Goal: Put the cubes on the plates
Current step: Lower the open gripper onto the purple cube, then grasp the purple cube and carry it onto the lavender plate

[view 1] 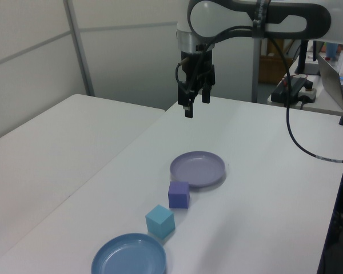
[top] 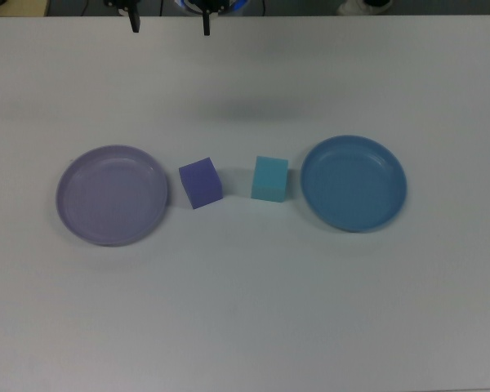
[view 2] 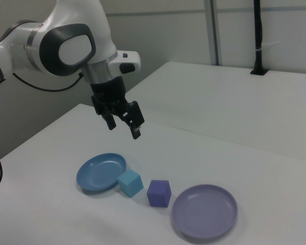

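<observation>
Four things lie in a row on the white table. In the top view, from left to right, they are a lavender plate (top: 112, 196), a purple-blue cube (top: 200, 182), a turquoise cube (top: 269, 178) and a blue plate (top: 354, 183). Both plates are empty and the cubes sit between them, a small gap apart. My gripper (top: 170, 24) hangs open and empty well above the table, behind the row toward the arm's base. The left view shows the gripper (view 1: 196, 104) above and beyond the lavender plate (view 1: 198, 169). In the right view the gripper (view 2: 124, 128) only seems to be above the blue plate (view 2: 99, 172).
A second white table (view 1: 46, 148) adjoins along the left view's left. A laptop (view 1: 334, 77) and a power strip (view 1: 297, 88) sit behind the arm at the left view's right. A black cable (view 1: 300, 142) loops down from the arm.
</observation>
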Robot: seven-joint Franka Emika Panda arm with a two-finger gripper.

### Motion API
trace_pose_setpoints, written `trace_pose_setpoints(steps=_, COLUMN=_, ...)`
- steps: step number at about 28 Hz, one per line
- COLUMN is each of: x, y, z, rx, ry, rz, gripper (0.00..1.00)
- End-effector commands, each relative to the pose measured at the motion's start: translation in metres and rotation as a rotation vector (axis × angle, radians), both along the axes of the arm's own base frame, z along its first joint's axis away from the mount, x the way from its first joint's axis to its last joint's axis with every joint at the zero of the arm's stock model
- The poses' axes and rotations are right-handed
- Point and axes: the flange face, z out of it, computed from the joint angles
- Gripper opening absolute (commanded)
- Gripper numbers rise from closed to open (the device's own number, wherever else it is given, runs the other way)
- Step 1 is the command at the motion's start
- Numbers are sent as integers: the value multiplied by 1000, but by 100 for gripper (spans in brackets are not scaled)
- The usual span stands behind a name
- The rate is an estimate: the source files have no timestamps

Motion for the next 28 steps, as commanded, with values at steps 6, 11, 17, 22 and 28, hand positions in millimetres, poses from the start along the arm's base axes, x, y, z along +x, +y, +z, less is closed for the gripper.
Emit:
trace_pose_setpoints(steps=6, x=35, y=-7, z=-71, rx=-5, ry=87, rz=72, gripper=100)
trace_pose_setpoints(steps=11, x=54, y=-10, z=-118, rx=-11, ry=98, rz=76, gripper=100)
trace_pose_setpoints(steps=17, x=63, y=-3, z=-185, rx=-65, ry=71, rz=121, gripper=100)
trace_pose_setpoints(steps=22, x=68, y=15, z=-231, rx=-131, ry=86, rz=199, gripper=100)
trace_pose_setpoints(steps=28, x=74, y=29, z=-252, rx=-140, ry=80, rz=231, gripper=100)
